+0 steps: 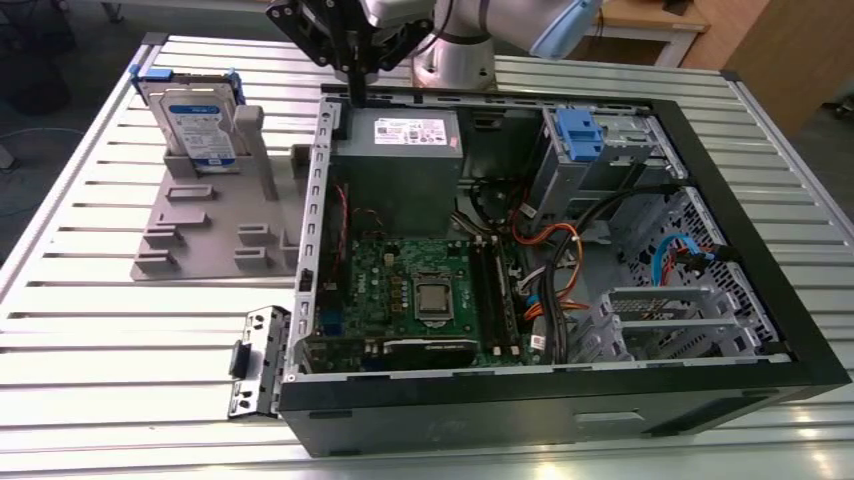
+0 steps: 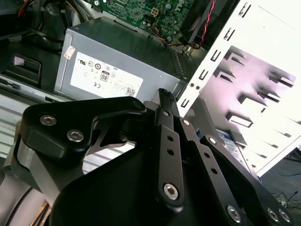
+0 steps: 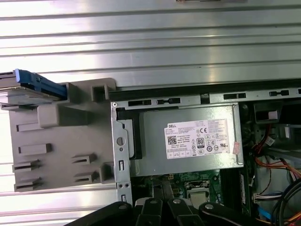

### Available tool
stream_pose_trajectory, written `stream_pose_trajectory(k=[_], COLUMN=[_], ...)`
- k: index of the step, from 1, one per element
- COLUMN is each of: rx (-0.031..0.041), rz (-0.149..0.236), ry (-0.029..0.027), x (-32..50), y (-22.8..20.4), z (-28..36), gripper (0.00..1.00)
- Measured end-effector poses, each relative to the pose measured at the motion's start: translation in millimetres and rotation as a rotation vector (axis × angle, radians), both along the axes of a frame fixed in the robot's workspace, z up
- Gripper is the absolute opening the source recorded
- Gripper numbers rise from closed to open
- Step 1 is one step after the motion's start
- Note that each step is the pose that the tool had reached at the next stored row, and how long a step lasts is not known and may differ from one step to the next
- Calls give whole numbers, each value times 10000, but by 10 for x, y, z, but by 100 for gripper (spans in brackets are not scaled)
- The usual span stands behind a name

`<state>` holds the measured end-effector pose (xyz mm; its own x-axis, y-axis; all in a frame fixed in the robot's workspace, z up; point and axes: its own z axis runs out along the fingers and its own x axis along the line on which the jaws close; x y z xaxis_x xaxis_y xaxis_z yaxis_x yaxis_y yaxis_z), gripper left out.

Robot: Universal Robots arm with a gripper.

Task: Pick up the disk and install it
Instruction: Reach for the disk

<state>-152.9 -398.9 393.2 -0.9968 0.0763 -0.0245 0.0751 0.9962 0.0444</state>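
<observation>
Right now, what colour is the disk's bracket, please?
Bright blue; the bracket shows best in the exterior view.

The disk was a flat, rectangular silver hard drive with a white-and-blue label, framed by a bright blue plastic bracket. It stood upright on one short edge, label facing the exterior camera and the bracket's blue tabs jutting out at its upper corners. It sat in a slot at the far end of a grey plastic holder on the slatted metal table, to the exterior view's left of the open computer case and apart from it. In the first wrist view it showed edge-on, blue bracket outermost, at the holder's corner.
</observation>
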Motion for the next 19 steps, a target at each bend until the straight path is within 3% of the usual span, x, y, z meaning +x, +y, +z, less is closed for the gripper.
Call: stream_pose_trajectory(k=[19], rx=[0], rz=[0], ry=[0], x=[-155], y=[0], z=[0], gripper=[10])
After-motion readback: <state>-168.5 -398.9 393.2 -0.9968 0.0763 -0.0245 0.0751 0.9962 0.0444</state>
